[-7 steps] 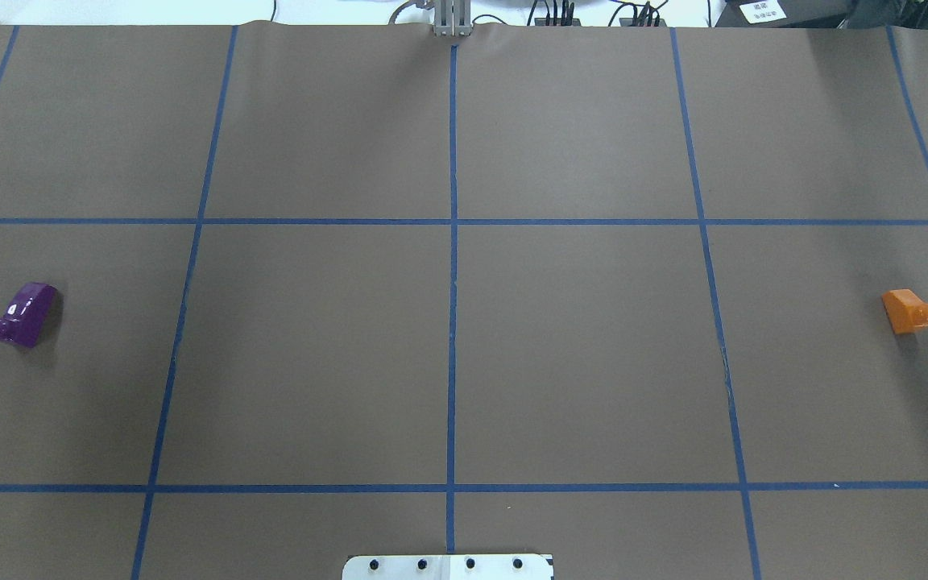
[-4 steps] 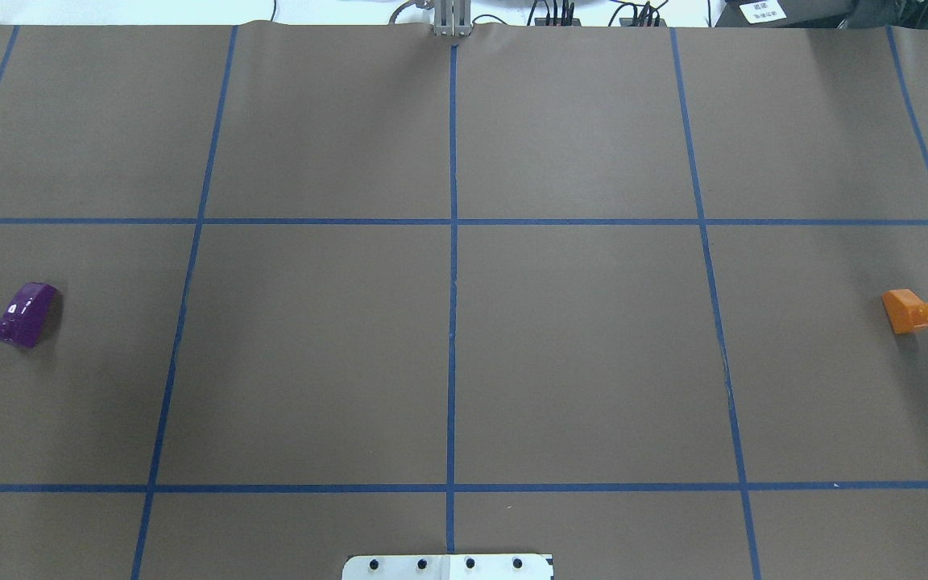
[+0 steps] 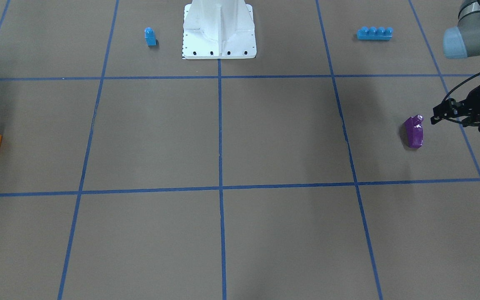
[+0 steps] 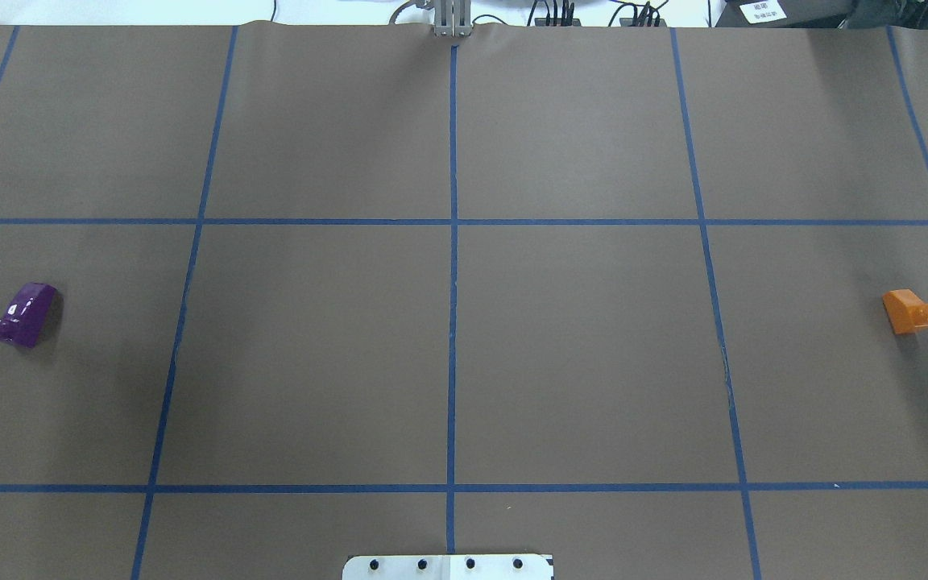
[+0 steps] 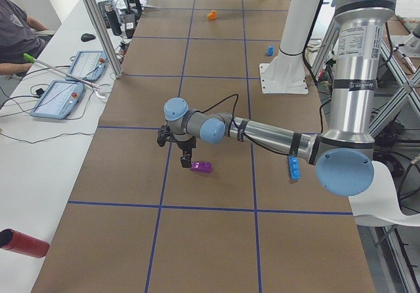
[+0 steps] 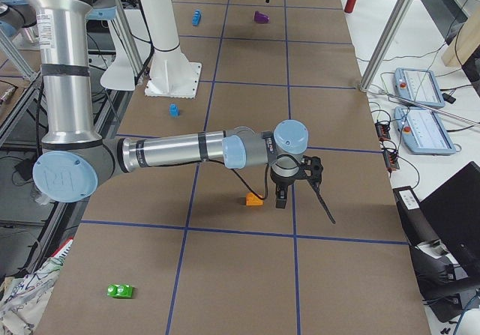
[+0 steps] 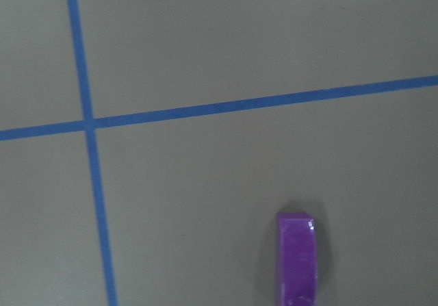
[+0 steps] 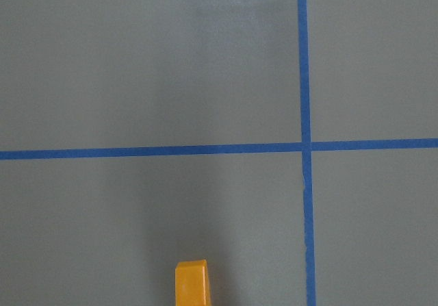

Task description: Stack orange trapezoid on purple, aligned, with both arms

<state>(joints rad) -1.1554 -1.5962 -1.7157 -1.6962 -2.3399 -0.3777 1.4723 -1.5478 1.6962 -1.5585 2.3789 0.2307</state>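
**Purple by my left pincer, orange by my right**

Black fingers of my left pincer [image 5: 174, 151] stand spread wide and hold nothing. It hangs over the table, near the purple [image 5: 201, 167] and a little past it on the side away from my base, not touching it. My left wrist camera catches the purple low in its frame. The block lies on its side on the brown paper, with its stud pointing back towards my base.

My right pincer [image 6: 296, 189] shows only in the side view from my right. I cannot tell even from there whether its jaws are wide or narrow. It hangs close by the orange trapezoid [image 6: 254, 198], which also lies tipped on its side, stud outward, at the far right of the table [image 4: 319, 346].

The two blocks are well apart, at opposite ends, with the blue tape grid [image 4: 452, 322] between them. Nearer my white base [image 3: 219, 29] stand a small blue block [image 3: 150, 36] and a long blue brick [image 3: 374, 33].
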